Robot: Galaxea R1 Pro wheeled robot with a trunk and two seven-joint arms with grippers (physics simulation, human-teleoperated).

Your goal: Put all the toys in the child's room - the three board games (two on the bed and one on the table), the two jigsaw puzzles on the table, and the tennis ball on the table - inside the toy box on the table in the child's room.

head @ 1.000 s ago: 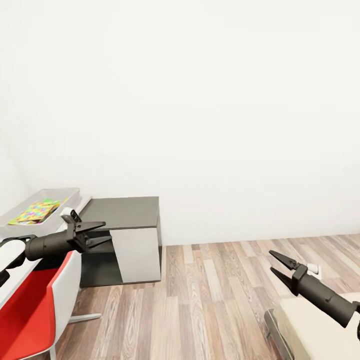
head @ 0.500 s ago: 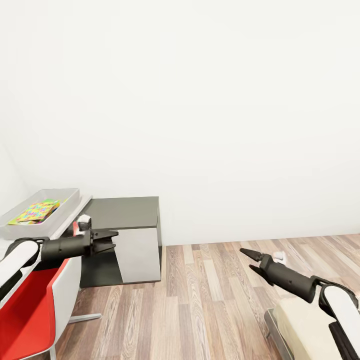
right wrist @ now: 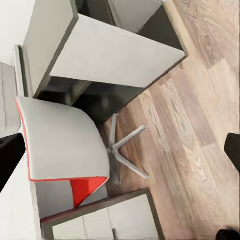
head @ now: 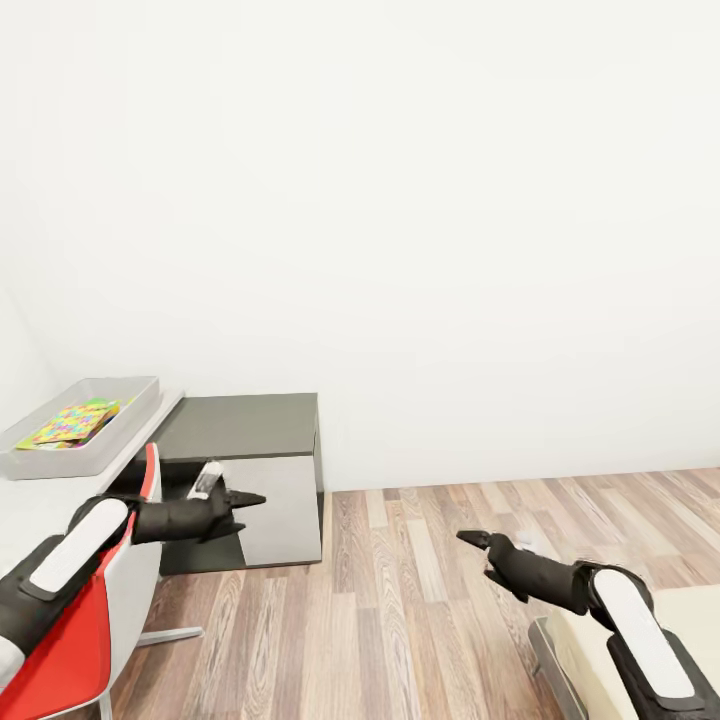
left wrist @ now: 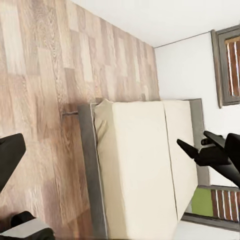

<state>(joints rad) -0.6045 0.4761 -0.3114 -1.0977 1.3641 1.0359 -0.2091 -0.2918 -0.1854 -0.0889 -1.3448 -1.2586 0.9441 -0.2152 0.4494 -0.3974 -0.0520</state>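
Fingers (head: 243, 497) near pale grey toy box (head: 110, 447) holding multicoloured jigsaw puzzle (head: 70, 421).

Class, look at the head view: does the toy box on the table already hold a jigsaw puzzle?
Yes, a jigsaw puzzle with its multicoloured pattern lies inside the toy box on the table.

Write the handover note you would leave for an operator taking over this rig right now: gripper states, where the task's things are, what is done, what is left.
Left gripper: empty, fingers look closed to a point, held over the red chair beside the dark cabinet.
Right gripper: empty, open or shut unclear, held low over the wood floor near the bed.
Toy box sits on the table, at the head view's left; one jigsaw puzzle lies inside it.
Bed mattress, as far as visible, is bare.
Done: at least one puzzle boxed.
Left: board games, tennis ball and second puzzle are unaccounted for; check the box and locate them.
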